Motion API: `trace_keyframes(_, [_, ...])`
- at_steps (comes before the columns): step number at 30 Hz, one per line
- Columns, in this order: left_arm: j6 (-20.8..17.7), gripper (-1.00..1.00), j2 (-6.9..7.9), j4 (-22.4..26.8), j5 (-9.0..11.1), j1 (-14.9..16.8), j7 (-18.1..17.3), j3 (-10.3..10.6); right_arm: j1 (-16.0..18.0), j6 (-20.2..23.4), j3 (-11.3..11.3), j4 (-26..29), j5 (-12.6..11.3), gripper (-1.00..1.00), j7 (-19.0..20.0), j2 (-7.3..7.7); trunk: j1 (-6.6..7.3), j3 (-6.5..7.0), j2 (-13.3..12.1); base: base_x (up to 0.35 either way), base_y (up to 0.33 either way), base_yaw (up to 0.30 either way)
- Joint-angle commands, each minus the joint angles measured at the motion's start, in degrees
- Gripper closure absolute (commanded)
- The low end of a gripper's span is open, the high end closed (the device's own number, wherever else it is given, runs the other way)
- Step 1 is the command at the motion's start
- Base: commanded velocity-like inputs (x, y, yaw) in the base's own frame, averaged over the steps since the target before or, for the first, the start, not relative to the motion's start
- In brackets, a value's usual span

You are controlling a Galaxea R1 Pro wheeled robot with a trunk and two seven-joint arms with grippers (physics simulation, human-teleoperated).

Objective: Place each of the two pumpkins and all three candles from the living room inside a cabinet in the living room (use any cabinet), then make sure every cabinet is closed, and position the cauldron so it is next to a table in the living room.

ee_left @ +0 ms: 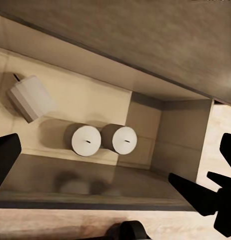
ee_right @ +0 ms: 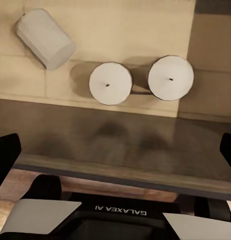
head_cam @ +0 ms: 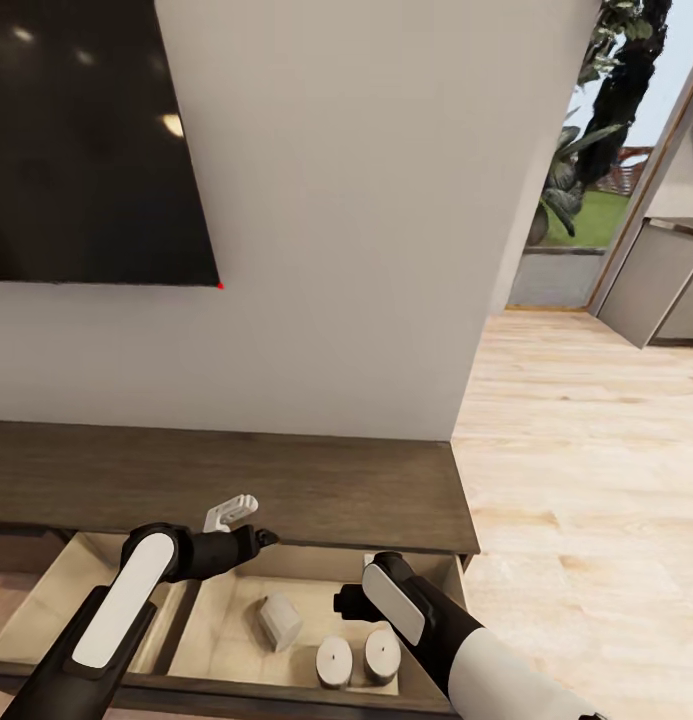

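Observation:
The dark-brown cabinet (head_cam: 316, 490) stands against the wall with a pale-lined drawer (head_cam: 221, 610) pulled open. Three off-white candles are in that drawer. One candle (head_cam: 279, 620) (ee_left: 30, 97) (ee_right: 45, 37) lies on its side. Two candles (head_cam: 334, 660) (head_cam: 382, 655) stand upright side by side, touching or nearly so (ee_left: 85, 140) (ee_left: 119, 138) (ee_right: 110, 83) (ee_right: 170, 77). My left gripper (head_cam: 234, 514) (ee_left: 118, 150) hovers open over the drawer's back edge. My right gripper (ee_right: 115, 150) hangs open above the drawer front, holding nothing. The pumpkins, cauldron and table are out of view.
A black TV (head_cam: 86, 140) hangs on the white wall above the cabinet. A second open drawer section (head_cam: 76, 580) lies to the left. Light wooden floor (head_cam: 586, 480) stretches right toward grey kitchen cabinets (head_cam: 666, 290) and a plant (head_cam: 586, 150).

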State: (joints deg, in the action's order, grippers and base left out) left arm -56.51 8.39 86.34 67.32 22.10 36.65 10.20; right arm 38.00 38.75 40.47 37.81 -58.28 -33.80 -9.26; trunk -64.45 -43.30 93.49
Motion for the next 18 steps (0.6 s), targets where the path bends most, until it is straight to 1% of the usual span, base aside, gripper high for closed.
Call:
trace_keyframes(1, [-0.01, -1.0, 0.04, 0.06, 0.51, 0.04, 0.61, 0.07, 0.06, -0.03, 0.23, 0.07, -0.58, -1.0, -0.57, 0.03, 0.23, 0.13, -0.39, 0.0, 0.0, 0.0])
trace_keyframes(9, [0.0, -1.0, 0.04, -0.02, 0.39, 0.04, 0.69, 0.08, 0.06, -0.07, 0.3, 0.07, -0.54, -1.0, -0.56, 0.03, 1.99, 1.57, -3.6, 0.0, 0.0, 0.0])
trace_keyframes(15, [0.0, -1.0, -0.02, -0.03, 0.49, 0.04, 3.17, 0.0, 0.06, -0.08, 0.31, 0.07, -0.52, -1.0, -0.56, 0.06, 3.3, 2.65, -6.0, 0.0, 0.0, 0.0])
trace_keyframes(18, [0.0, -1.0, 0.01, -0.03, 0.52, 0.04, 3.62, -0.03, 0.06, -0.08, 0.32, 0.06, -0.51, -1.0, -0.56, 0.05, 3.96, 3.18, -7.21, 0.0, 0.0, 0.0])
